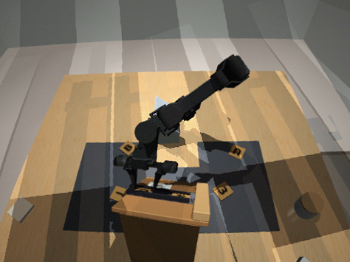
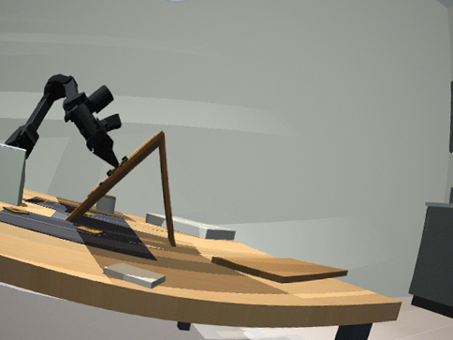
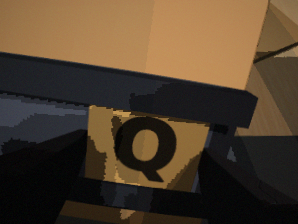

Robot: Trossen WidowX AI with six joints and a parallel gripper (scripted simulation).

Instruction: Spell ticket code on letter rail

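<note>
The sloped wooden board (image 1: 162,209) (image 2: 165,187) carries the dark rail (image 3: 50,75). My gripper (image 1: 146,189) (image 2: 118,166) is shut on the Q tile (image 3: 145,150), which lies between the rail's two bars near the bar ends at the right of the wrist view. Another tile (image 1: 181,196) sits in the rail, towards the block at the board's right; its letter is unclear. Loose on the mat lie a B tile (image 1: 127,147), a 3 tile (image 1: 222,190), a tile (image 1: 236,151) with a shaded letter and a partly hidden tile (image 1: 118,194). A pale patch (image 1: 165,186) shows on the board; no code is readable.
The dark mat (image 1: 247,211) lies under the board. A pale upright panel (image 2: 4,172) stands near the arm. A grey block (image 1: 20,209) is at the left and a cylinder (image 1: 309,206) at the right. A wooden slab (image 2: 283,267) and a long pale block (image 2: 197,227) lie beyond the board.
</note>
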